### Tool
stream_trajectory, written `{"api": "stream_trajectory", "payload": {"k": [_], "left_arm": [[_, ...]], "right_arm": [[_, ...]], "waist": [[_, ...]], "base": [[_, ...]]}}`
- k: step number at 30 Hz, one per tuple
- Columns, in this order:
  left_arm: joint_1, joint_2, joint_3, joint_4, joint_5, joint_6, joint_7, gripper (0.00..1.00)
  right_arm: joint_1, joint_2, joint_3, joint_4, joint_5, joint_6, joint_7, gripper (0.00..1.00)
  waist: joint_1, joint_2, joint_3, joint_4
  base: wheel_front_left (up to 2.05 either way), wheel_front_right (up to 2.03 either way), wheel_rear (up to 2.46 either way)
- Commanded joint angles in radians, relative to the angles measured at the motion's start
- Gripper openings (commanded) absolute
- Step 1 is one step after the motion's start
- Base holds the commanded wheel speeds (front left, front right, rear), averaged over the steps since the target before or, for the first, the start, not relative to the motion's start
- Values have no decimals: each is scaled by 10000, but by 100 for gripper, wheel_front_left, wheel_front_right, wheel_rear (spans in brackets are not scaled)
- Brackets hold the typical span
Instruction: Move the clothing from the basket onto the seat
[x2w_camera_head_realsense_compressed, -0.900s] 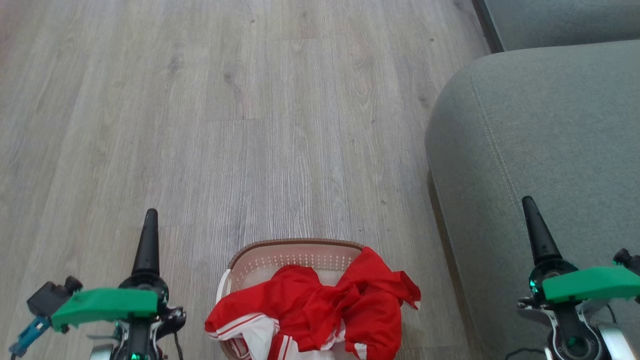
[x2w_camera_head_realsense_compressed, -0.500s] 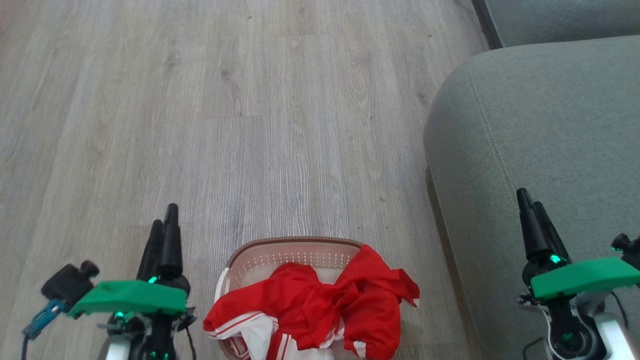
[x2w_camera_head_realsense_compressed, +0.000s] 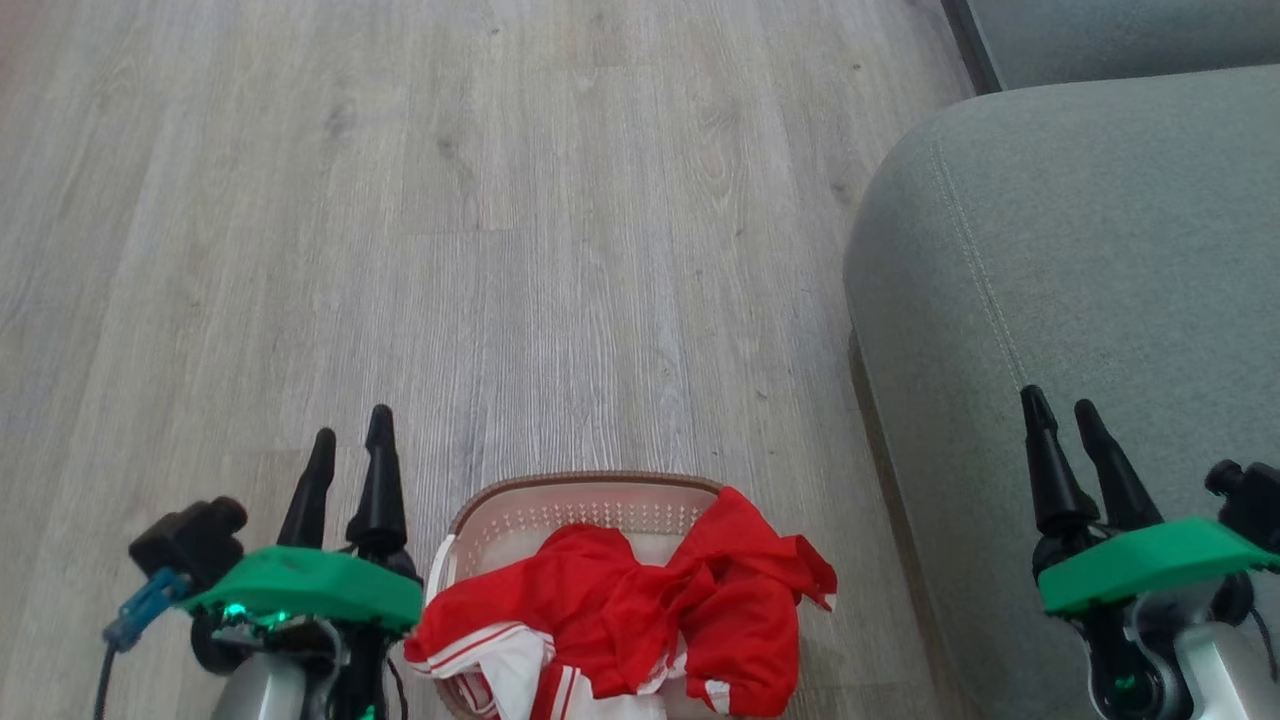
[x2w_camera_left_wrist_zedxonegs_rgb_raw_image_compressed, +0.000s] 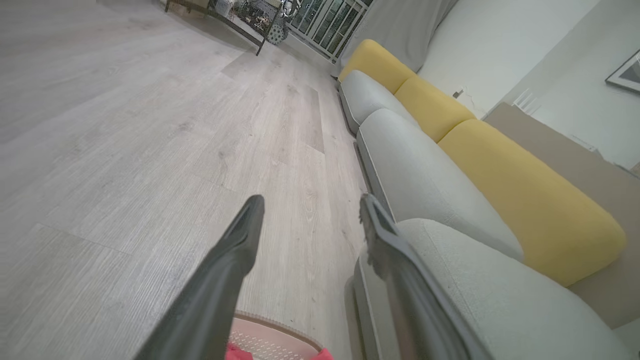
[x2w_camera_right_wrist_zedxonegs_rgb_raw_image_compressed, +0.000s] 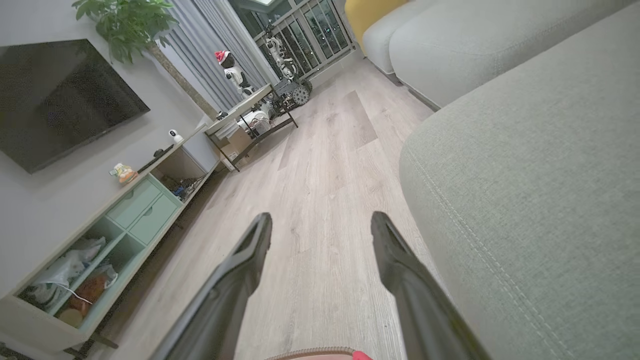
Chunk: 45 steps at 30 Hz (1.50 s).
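Red clothing (x2w_camera_head_realsense_compressed: 640, 620) sat bunched in the basket (x2w_camera_head_realsense_compressed: 590, 489) on the floor, left gripper (x2w_camera_head_realsense_compressed: 352, 424) & right gripper (x2w_camera_head_realsense_compressed: 1057, 402) both spread, nothing betw. the fingers.
Basket was dusty-pink perforated plastic w/ a brown braided rim, rounded corners; the fabric was glossy & crumpled, white striped trim at lower left, one fold draped over the right rim. Seat (x2w_camera_head_realsense_compressed: 1100, 250), grey woven upholstery w/ a stitched seam & rounded corner, lay just right of the basket, bare. Floor (x2w_camera_head_realsense_compressed: 400, 250) was pale wood-grain plank. Vs 0.9 s ago: each gripper's fingers read as one spike then, now clearly parted; left gripper had shifted in beside the basket's left wall. Basket's near end was cut off by the frame; couldn't separate jersey from shorts, lettering not visible.
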<state>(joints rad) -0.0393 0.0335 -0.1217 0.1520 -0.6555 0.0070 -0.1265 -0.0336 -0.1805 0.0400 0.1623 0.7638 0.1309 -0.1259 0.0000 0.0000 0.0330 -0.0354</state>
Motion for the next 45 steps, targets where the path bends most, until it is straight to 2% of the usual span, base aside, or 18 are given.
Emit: {"api": "stream_trajectory", "payload": {"k": [1,12,45], "left_arm": [[-563,131,106,-386,338,62,-153,100],[-656,141,-188,-543,2157,356,-475,100],[-773,168,-938,-1034,5666,877,-1353,100]], "right_arm": [[-570,-259,139,-348,-321,-1,-148,100],[-629,-292,207,-534,-1953,-1,-473,100],[-729,-833,934,-1141,-4966,-2,-1359,100]], "waist": [[0,0,0,-7],[0,0,69,-68],[0,0,112,-129]], "base": [[0,0,0],[0,0,0],[0,0,0]]}}
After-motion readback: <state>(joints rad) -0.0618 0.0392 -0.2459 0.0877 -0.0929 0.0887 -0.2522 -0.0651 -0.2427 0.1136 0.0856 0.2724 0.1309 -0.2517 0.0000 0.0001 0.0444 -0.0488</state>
